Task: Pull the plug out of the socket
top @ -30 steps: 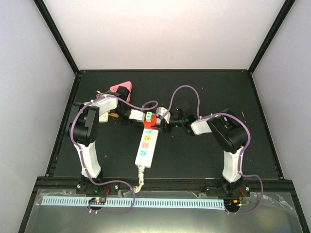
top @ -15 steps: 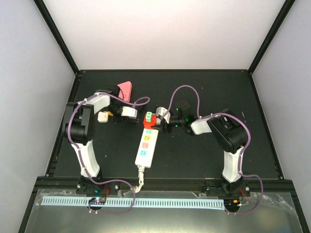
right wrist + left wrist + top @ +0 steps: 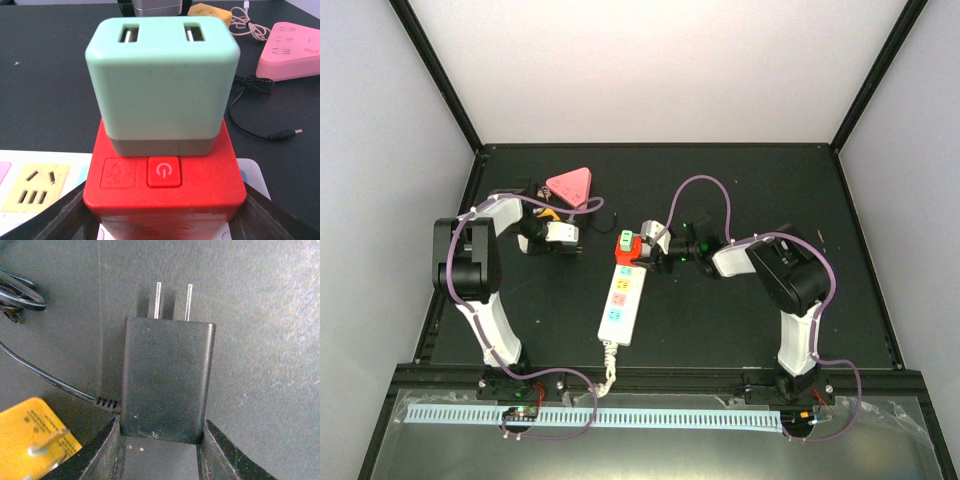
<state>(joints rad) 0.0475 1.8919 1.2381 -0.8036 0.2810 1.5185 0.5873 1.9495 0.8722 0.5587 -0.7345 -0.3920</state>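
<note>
Plug (image 3: 167, 385) in left tool (image 3: 161, 432) sits well off socket (image 3: 620, 300).

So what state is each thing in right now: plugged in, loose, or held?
Black plug: unplugged, prongs bare, held in left tool.
Red adapter: sitting on power strip, gripped by right tool.
Mint charger: seated on red adapter, prong slots empty.
Power strip: flat on table, other outlets empty.
Yellow plug: loose, prongs exposed.

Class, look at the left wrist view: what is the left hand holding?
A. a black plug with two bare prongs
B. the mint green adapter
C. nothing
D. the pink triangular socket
A: the left hand grips the black plug, and its two metal prongs stick out free of any socket.
</note>
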